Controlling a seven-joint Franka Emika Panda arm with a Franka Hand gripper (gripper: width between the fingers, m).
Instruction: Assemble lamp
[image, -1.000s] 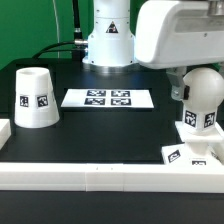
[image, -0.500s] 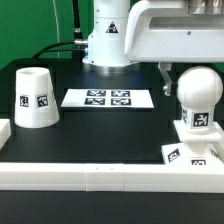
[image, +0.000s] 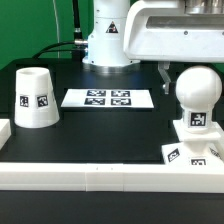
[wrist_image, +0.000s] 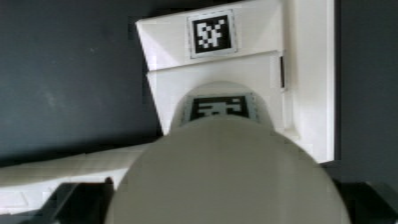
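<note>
At the desk's near edge, toward the exterior view's right corner, the fingers are at the bulb: the wrist view shows dark tips at the frame edge flanking the bulb (wrist_image: 222, 170), so the gripper is well open and most likely grips the bulb. In the exterior view the white arm body hangs above and behind the bulb (image: 197, 95), one finger visible left of the bulb.

Bulb stands upright on the low square base (image: 192, 152), round top up, tag facing us; base sits against the white border rail (image: 100, 176) along the near edge. Whether the bulb is fully seated we cannot tell.

Shade (image: 34, 97) stands well apart near the desk's exterior-view-left edge, wide end down, untouched. Marker board (image: 108, 98) lies flat mid-desk toward the far edge.

Risks, as we judge: if the bulb is only loosely seated, a lifting or sideways move could tip it or drag the base along the rail. Fetching the shade means a long traverse, and lowering it off-centre could knock the bulb.
</note>
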